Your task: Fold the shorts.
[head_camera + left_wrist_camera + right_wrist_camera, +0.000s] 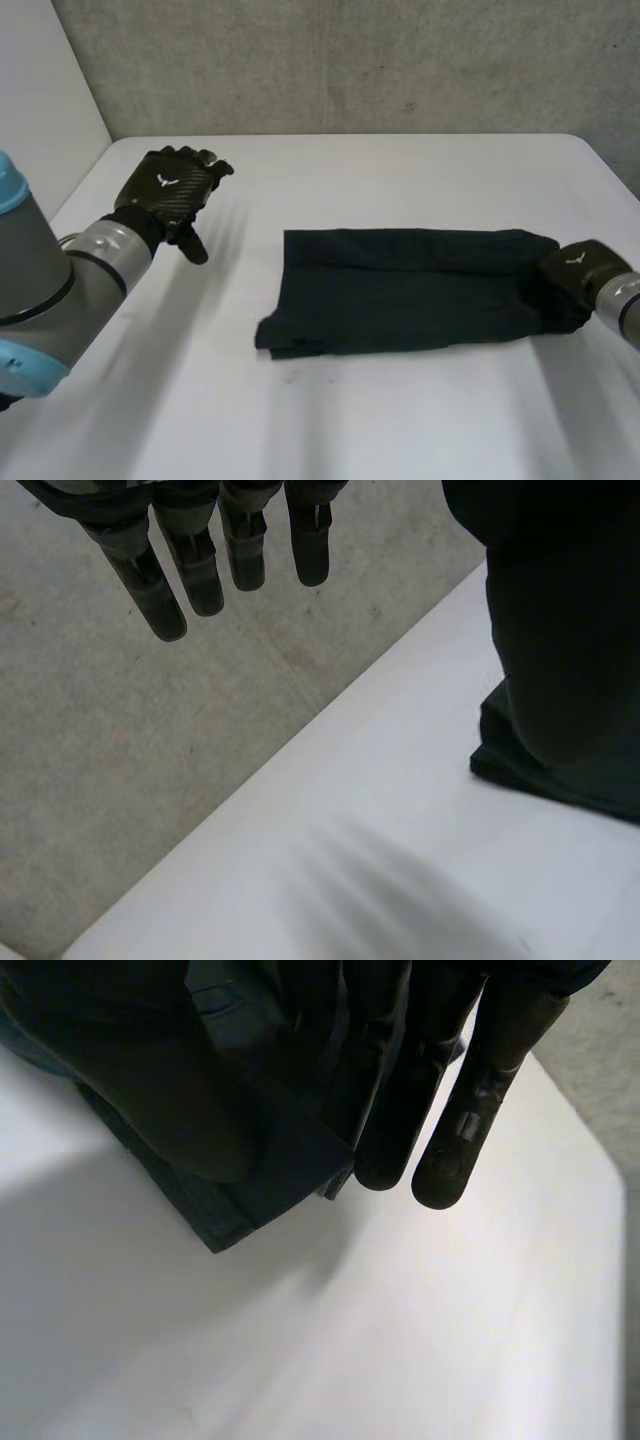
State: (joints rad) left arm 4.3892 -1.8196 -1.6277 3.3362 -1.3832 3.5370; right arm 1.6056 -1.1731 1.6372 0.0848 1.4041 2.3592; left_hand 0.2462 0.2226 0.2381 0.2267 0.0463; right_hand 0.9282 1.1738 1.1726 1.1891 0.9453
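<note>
Shorts [400,290] lie on the tabletop [400,170]; right hand [580,270] pinches their right end; left hand [168,188] hovers well apart, fingers [203,575] straight.

the right hand [478,1080] pinches the dark shorts [272,1152] between thumb and straight fingers, above the white table [420,1340].

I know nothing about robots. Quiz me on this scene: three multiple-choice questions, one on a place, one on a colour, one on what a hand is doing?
1. The right hand is: A) at one end of the shorts; B) touching the other hand; C) raised by the wall.
2. The shorts are: A) white; B) dark; C) red.
3. The left hand is: A) gripping cloth; B) open, empty; C) a fist.
Answers: A, it pinches the shorts' end; B, dark on the white table; B, straight fingers, clear of the cloth.
</note>
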